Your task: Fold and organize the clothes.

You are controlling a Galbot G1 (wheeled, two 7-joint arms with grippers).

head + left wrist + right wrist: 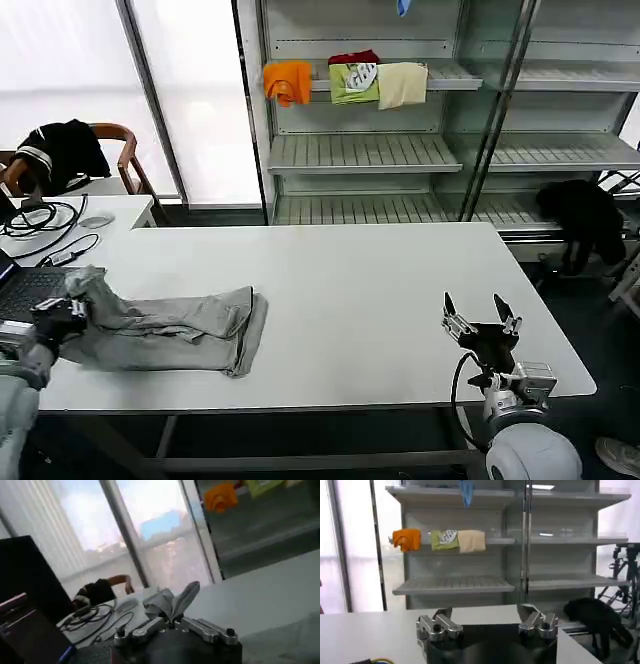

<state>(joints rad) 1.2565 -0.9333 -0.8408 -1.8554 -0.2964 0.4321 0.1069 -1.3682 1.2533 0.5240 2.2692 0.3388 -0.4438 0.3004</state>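
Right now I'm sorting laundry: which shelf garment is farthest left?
The orange folded garment, at the left end of the shelf row, beside the green one and the cream one.

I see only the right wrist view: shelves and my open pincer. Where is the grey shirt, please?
Observer: The grey shirt lies bunched on the left part of the white table, well apart from the right pincer.
Operator: Does the left pincer hold it?
Observer: Yes, the left pincer is shut on the shirt's left end, and a fold of cloth stands up there.
Operator: Is anything close to that end?
Observer: A laptop and cables lie just beyond it.
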